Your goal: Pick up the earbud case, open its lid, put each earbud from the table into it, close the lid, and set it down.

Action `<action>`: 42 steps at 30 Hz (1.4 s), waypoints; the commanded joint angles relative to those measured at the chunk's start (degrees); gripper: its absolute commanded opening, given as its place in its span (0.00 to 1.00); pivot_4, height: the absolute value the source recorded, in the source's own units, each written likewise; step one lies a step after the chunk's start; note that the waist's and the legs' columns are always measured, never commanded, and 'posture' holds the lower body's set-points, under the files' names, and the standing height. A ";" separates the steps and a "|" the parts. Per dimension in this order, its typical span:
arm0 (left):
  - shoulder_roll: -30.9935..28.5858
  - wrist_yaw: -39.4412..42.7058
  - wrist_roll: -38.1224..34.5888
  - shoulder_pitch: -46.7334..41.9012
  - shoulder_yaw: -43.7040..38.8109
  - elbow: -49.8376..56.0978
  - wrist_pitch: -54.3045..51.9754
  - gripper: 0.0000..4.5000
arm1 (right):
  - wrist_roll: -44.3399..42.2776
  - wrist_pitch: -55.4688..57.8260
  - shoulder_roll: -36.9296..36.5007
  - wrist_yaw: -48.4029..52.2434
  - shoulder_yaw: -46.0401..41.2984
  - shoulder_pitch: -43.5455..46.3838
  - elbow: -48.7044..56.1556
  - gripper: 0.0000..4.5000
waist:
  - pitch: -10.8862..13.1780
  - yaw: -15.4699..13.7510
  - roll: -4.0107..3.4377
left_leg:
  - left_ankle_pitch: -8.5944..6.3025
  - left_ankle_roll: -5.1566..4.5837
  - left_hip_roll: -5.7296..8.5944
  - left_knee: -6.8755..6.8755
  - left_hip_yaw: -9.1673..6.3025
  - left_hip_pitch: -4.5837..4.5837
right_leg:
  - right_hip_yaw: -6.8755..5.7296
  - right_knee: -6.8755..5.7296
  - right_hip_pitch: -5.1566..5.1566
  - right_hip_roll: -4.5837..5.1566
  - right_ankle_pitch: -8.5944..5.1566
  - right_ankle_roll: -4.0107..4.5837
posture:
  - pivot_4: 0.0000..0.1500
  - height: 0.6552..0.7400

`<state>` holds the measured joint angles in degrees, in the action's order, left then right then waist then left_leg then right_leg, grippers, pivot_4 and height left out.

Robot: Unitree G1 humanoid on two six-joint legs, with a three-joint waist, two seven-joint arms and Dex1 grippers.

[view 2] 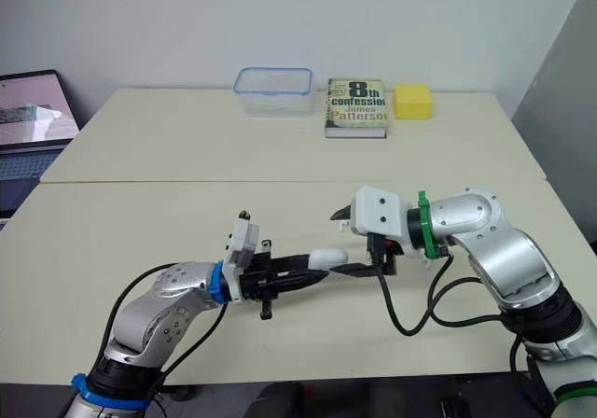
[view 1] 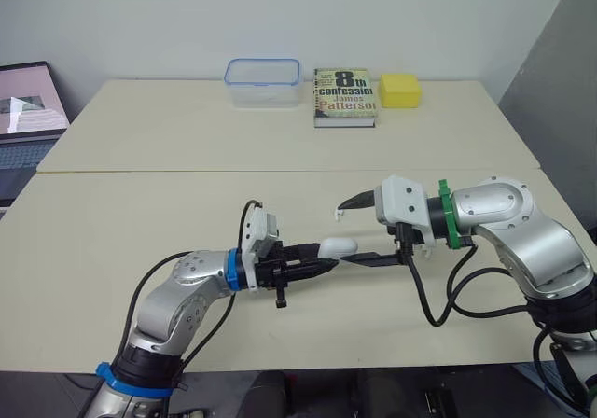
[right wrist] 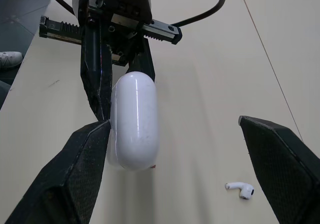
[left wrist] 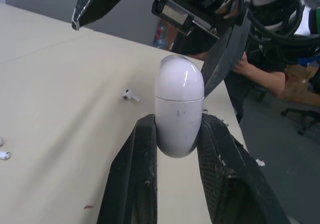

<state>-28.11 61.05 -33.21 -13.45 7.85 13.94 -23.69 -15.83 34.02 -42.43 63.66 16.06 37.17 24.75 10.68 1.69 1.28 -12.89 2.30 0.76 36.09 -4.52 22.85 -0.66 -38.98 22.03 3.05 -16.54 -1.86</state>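
Two pale beige tables are butted edge to edge. The near table [view 1: 112, 250] lies under the left gripper [view 1: 322, 257] and right gripper [view 1: 343, 236], with the seam just beyond them. The far table [view 1: 140, 129] runs to a plain white wall [view 1: 140, 17].

Well beyond the grippers, along its far edge: clear plastic box [view 1: 263, 82], book [view 1: 344, 96], yellow block [view 1: 399, 90].

- Out past the right gripper: dark grey panel [view 1: 560, 54].
- Far out on the left gripper's side: open laptop [view 1: 28, 110].
- Light is soft and even, shadows faint.
- Off the table edge, in the left wrist view: grey floor [left wrist: 280, 149], office chair base [left wrist: 301, 120], cardboard box [left wrist: 305, 81].
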 commanded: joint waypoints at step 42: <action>16.59 -34.87 25.05 7.96 -11.03 -7.06 38.20 0.16 | -1.03 -6.04 -3.77 -7.87 -12.05 -15.23 4.33 0.95 | -0.01 -0.91 0.00 | 0.00 0.00 0.03 0.01 0.06 0.03 | -0.02 0.03 -0.01 0.02 0.01 -0.02 | 1.00 0.99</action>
<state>-11.65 27.50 -8.47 -5.99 -3.09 4.08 13.26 -16.94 29.06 -46.26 57.14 5.61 22.33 26.66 10.67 0.78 1.29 -12.89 2.30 0.80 36.10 -4.45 22.87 -0.66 -38.95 22.02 3.08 -16.53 -1.87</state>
